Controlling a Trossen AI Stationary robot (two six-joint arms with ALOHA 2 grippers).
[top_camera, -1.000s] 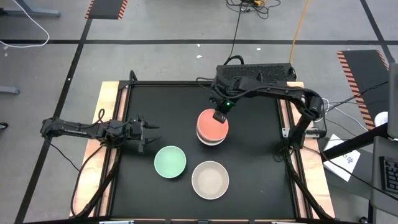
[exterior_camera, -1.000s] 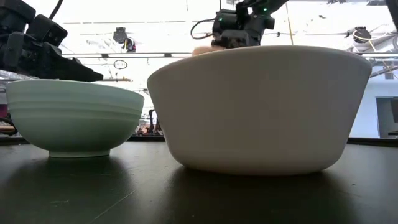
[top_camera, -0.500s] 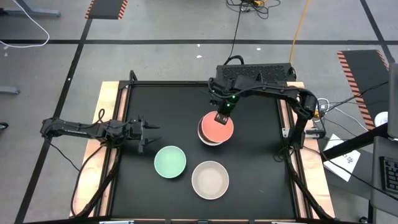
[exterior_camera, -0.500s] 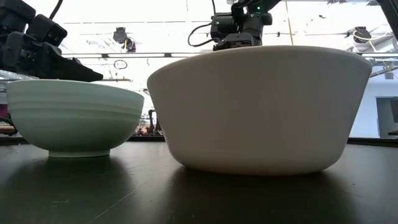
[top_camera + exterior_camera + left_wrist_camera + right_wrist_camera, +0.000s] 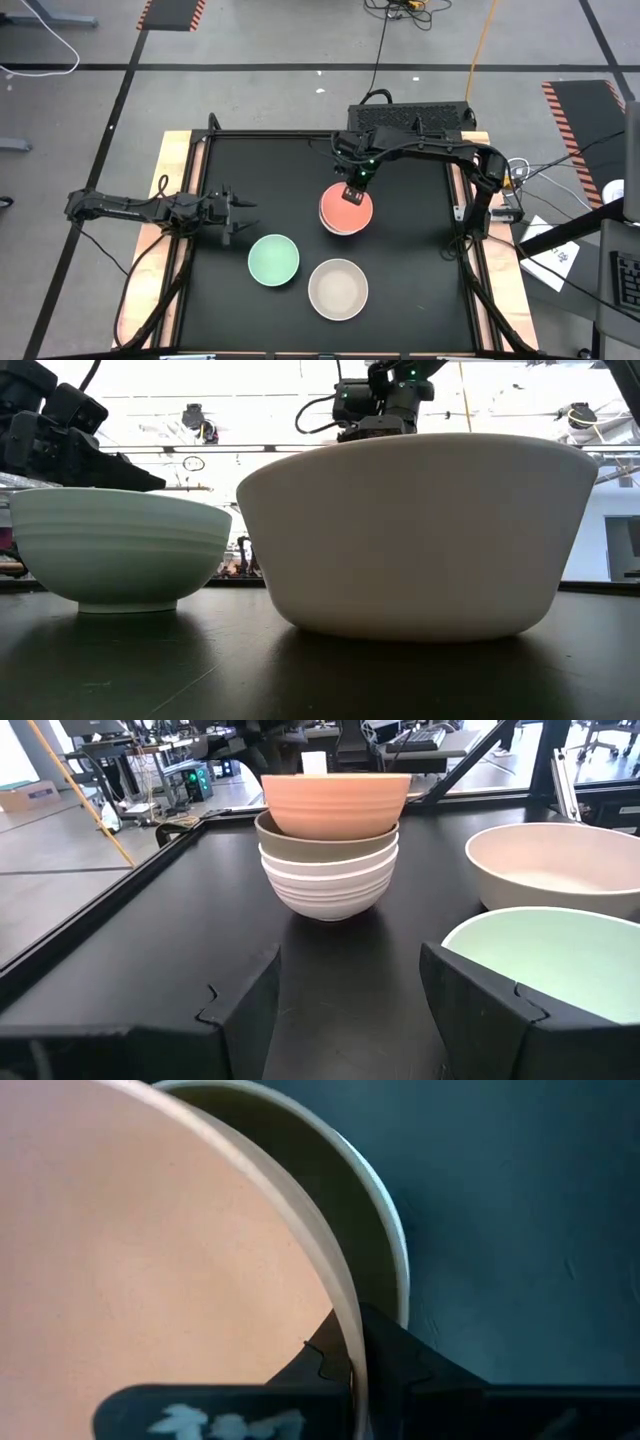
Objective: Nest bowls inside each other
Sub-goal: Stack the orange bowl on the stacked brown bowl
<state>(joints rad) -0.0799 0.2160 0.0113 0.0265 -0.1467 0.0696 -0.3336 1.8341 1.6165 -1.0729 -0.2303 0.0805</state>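
Note:
A salmon-orange bowl (image 5: pixel 347 210) tops a stack at the table's middle. In the left wrist view it (image 5: pixel 335 802) sits in a grey-brown bowl (image 5: pixel 330 845), which rests in a white ribbed bowl (image 5: pixel 328 888) standing on the black table. My right gripper (image 5: pixel 352 192) is shut on the salmon bowl. A mint green bowl (image 5: pixel 273 259) and a cream-beige bowl (image 5: pixel 338 288) stand apart nearer the front edge. My left gripper (image 5: pixel 236 212) waits open at the table's left, pointing at the stack. My right gripper pinches the salmon bowl's rim (image 5: pixel 345 1342) on its far side, one finger (image 5: pixel 318 1360) inside the bowl and the other (image 5: pixel 400 1360) outside. The fingers come steeply from above. The bowl sits about level in the grey-brown bowl (image 5: pixel 385 1270).
The black tabletop has a raised rim and wooden side strips (image 5: pixel 168 200). A black box with cables (image 5: pixel 410 115) stands past the far edge. Bare table lies between the stack and my left gripper, and right of the stack.
My right gripper has tipped steeper and sunk a little with the salmon bowl. The bowl, first tilted and showing above the cream-beige bowl in the low view, has shifted slightly toward the table's right, levelled, and dropped out of sight there.

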